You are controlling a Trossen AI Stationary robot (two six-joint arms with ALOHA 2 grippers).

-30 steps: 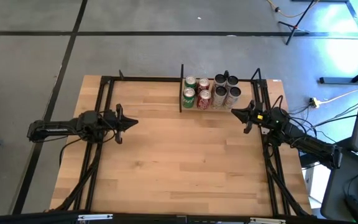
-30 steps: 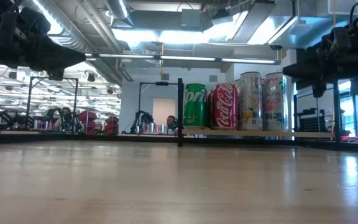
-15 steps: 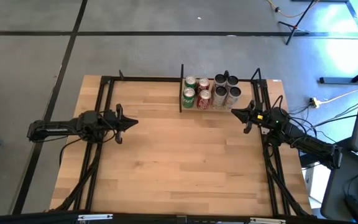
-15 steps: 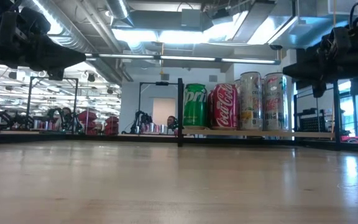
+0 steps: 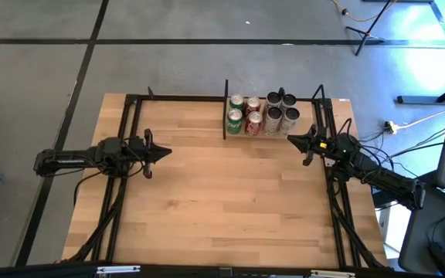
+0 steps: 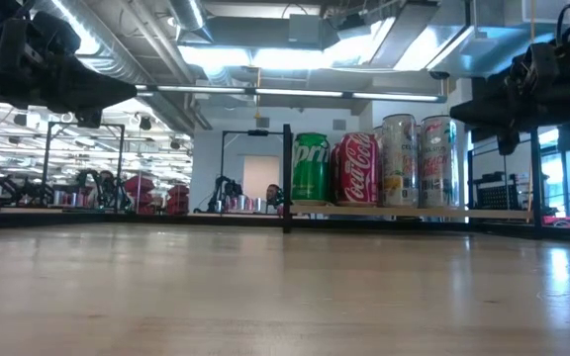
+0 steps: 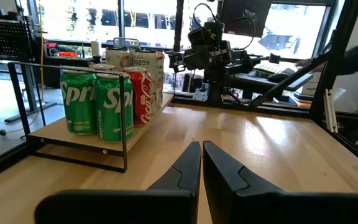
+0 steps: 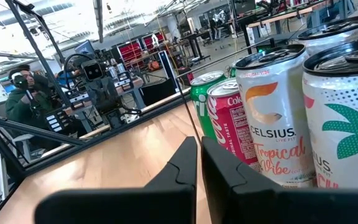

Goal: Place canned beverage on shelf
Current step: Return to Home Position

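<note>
On the wooden table (image 5: 222,208), the shelf (image 5: 225,108) at the far edge holds all the cans (image 5: 263,114), so the job looks done. The left gripper (image 5: 166,152) and right gripper (image 5: 290,139), near the side edges, are pressed together, holding nothing.

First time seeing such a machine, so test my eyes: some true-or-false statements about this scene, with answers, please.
1. All the cans stand on the shelf. True.
2. The left pincer holds a can. False: it is shut and empty.
3. The green cans stand at the shelf's end nearer the left pincer. True.
4. The right pincer is wide open. False: it is shut.
5. One can lies tipped over. False: all stand upright.
</note>
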